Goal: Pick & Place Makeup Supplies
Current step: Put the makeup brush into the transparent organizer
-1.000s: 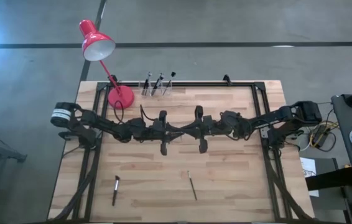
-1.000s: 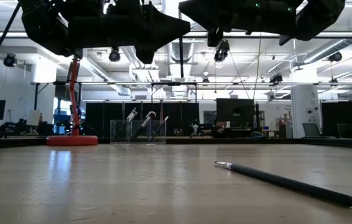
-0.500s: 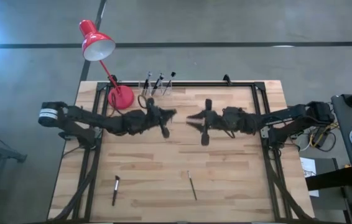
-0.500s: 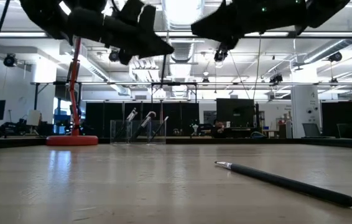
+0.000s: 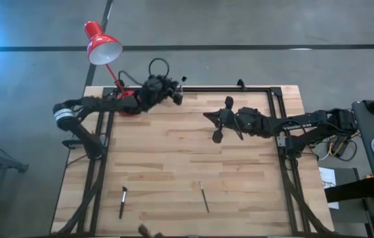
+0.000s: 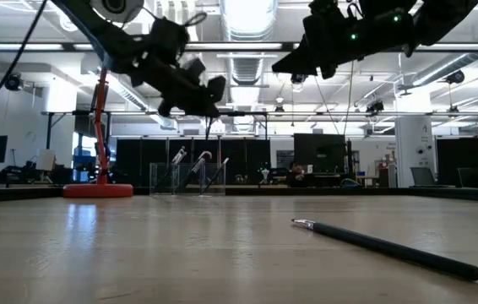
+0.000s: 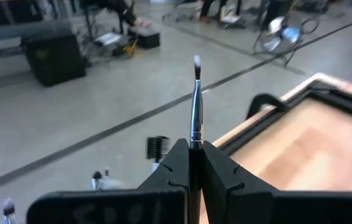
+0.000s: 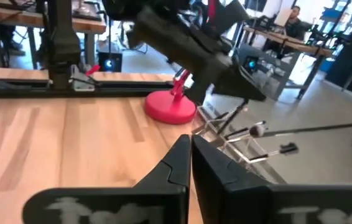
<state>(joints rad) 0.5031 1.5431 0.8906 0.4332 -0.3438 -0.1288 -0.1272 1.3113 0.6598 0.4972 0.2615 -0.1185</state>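
Brush (image 7: 195, 102) was clamped upright in my left gripper (image 7: 193, 152) above the clear holder (image 6: 190, 177) at the table's (image 5: 240, 172) far edge, ready for dropping in; right gripper (image 8: 190, 146) hung closed, empty.

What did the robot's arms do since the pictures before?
The left hand, shut on a thin brush, swung from mid-table to the far edge by the clear brush holder. The right hand, shut and empty, pulled back rightward. The two brushes near the front edge and the red lamp stayed put.

arms: black, jointed | left arm (image 5: 101, 104): white band | cables: black loops
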